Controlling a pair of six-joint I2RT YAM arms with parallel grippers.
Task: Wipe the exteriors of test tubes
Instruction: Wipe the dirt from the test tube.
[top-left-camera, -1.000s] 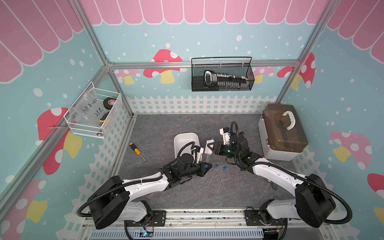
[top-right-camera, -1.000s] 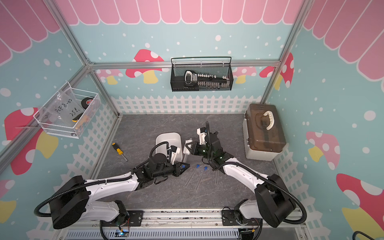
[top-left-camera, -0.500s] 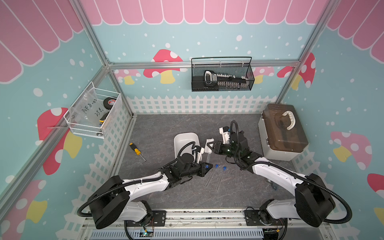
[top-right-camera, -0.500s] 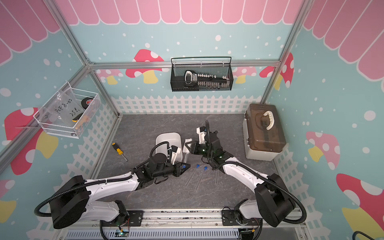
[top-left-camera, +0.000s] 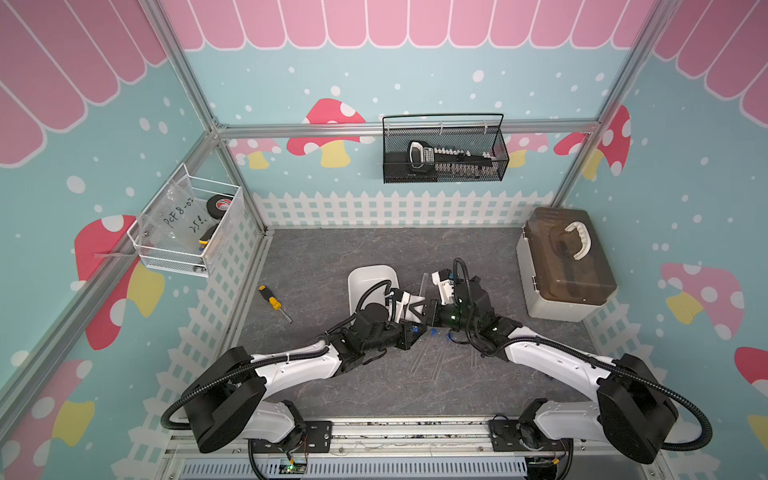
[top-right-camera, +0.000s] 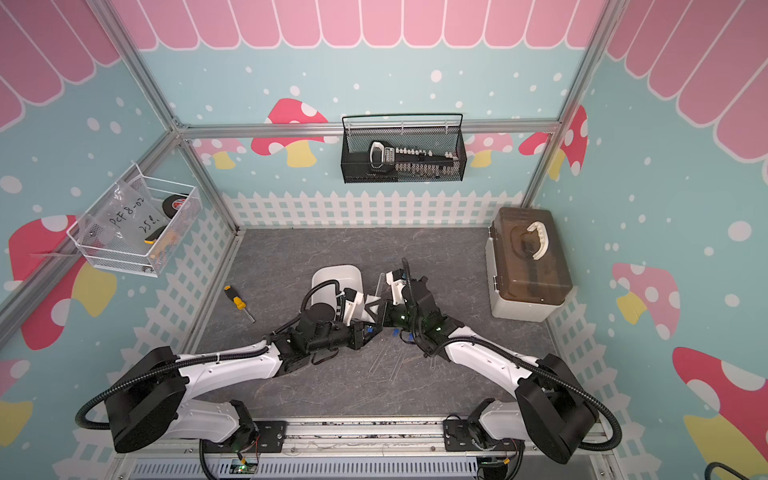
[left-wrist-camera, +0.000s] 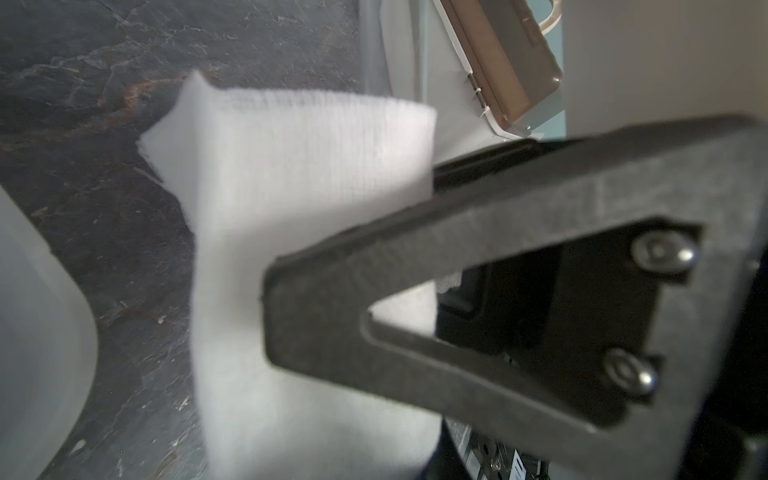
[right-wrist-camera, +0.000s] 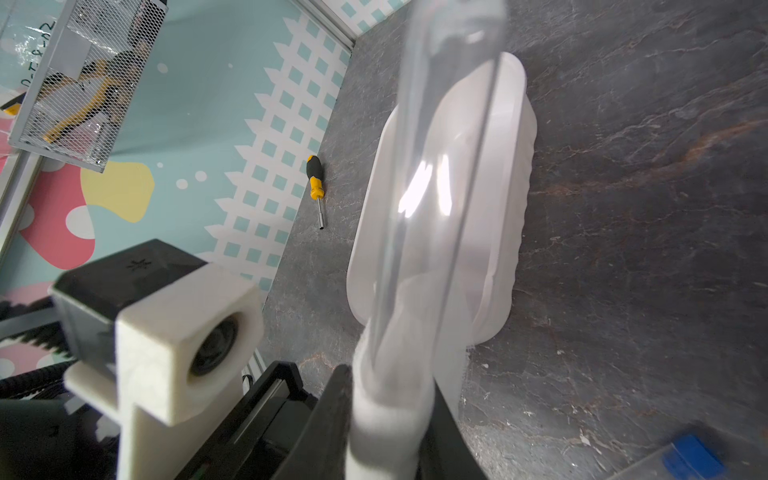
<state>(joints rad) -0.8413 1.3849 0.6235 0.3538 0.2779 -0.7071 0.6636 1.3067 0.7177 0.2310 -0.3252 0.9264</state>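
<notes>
- My left hand grips a clear test tube (right-wrist-camera: 440, 166), tilted over the worktop (top-left-camera: 332, 257).
- My right hand pinches a white cloth (left-wrist-camera: 291, 166) wrapped around that tube's lower part.

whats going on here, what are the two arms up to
The left gripper holds a clear test tube up over the gray table. The right gripper is shut on a white cloth, which is wrapped around the tube close to where the left gripper grips it. Three more tubes lie on the table in front of the arms.
</notes>
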